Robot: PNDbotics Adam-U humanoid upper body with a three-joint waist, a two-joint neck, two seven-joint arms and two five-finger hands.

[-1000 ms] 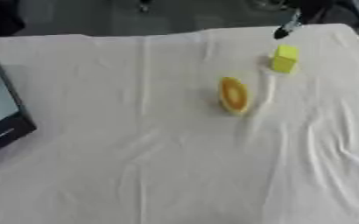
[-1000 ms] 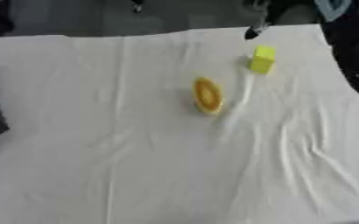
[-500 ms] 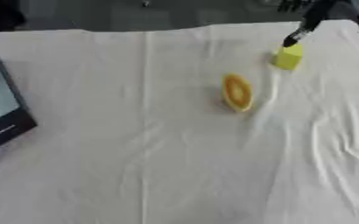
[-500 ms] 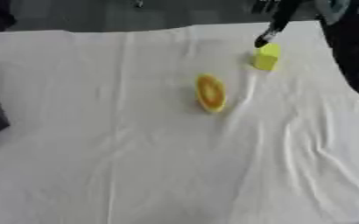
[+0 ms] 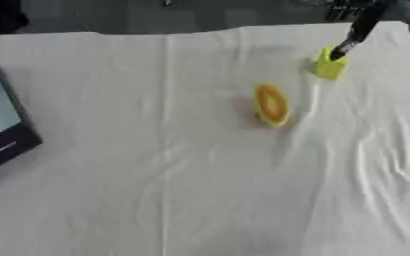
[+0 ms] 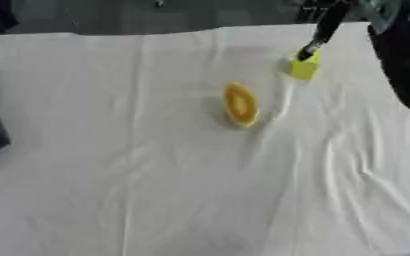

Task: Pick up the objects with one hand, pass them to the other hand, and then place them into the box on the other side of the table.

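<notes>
Fingertip of right robot hand (image 5: 355, 36) hovers above boxy yellow block (image 5: 330, 65) on wrinkled cloth (image 5: 156, 190).

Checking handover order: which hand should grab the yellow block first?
Right. The right hand reaches in from the upper right, a fingertip at the yellow block. The left hand shows in neither view. The box sits at the left edge, so passing leftward seems sensible.

Block (image 5: 330, 66) far right on the cloth (image 5: 156, 190), oval object (image 5: 271, 105) nearer centre, box (image 5: 0, 125) at left edge.
</notes>
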